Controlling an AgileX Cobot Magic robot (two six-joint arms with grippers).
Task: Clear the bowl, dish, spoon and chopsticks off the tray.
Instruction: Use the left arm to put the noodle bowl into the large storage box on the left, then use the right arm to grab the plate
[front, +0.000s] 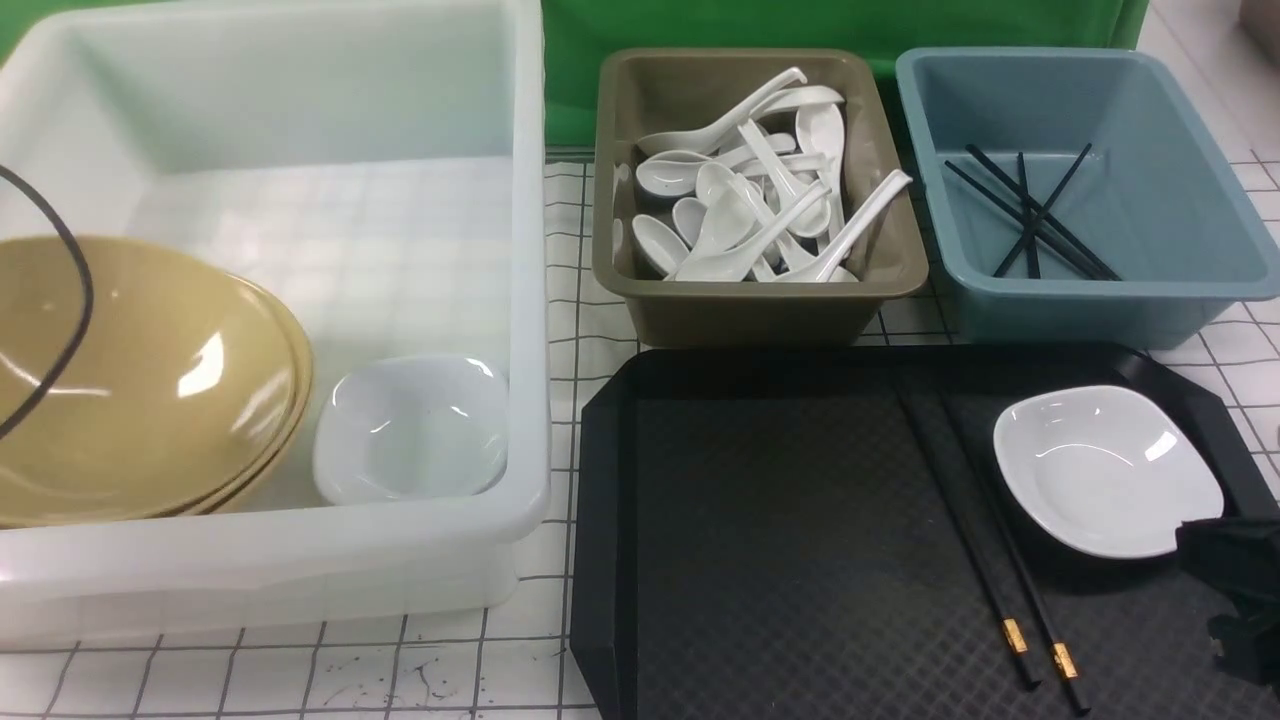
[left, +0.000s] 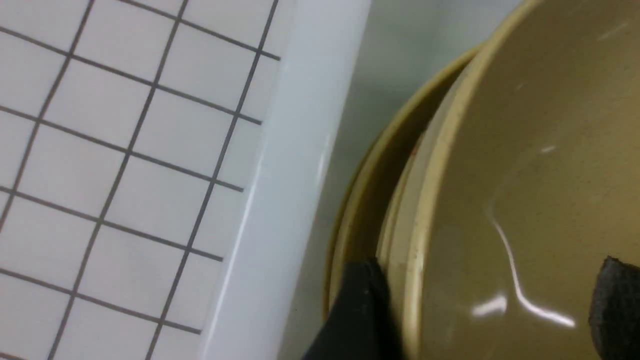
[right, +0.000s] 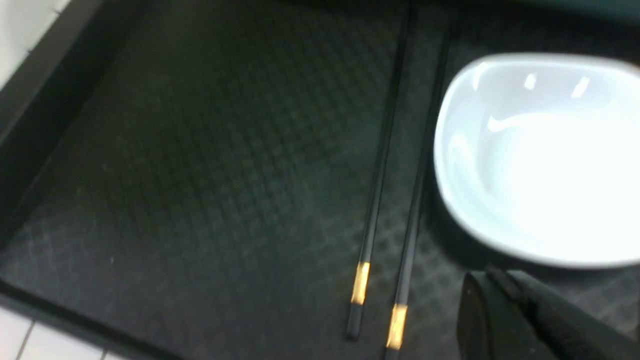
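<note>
The dish (front: 1105, 470) sits at the right of the tray (front: 780, 560), with the chopsticks (front: 985, 540) just left of it. The bowl (front: 140, 380) lies nested on another yellow bowl (front: 296, 420) in the white tub (front: 530, 300) at left, beside a second white dish (front: 415, 425). White spoons (front: 750, 190) fill the brown bin (front: 760, 300), and other black chopsticks (front: 1035, 215) lie in the blue bin (front: 1100, 300). The left end effector (left: 487, 310) straddles the bowl's rim, released. The right end effector (front: 1235, 590), clenched and empty, hangs by the dish's lower-right edge. The tray's left half is bare.
</note>
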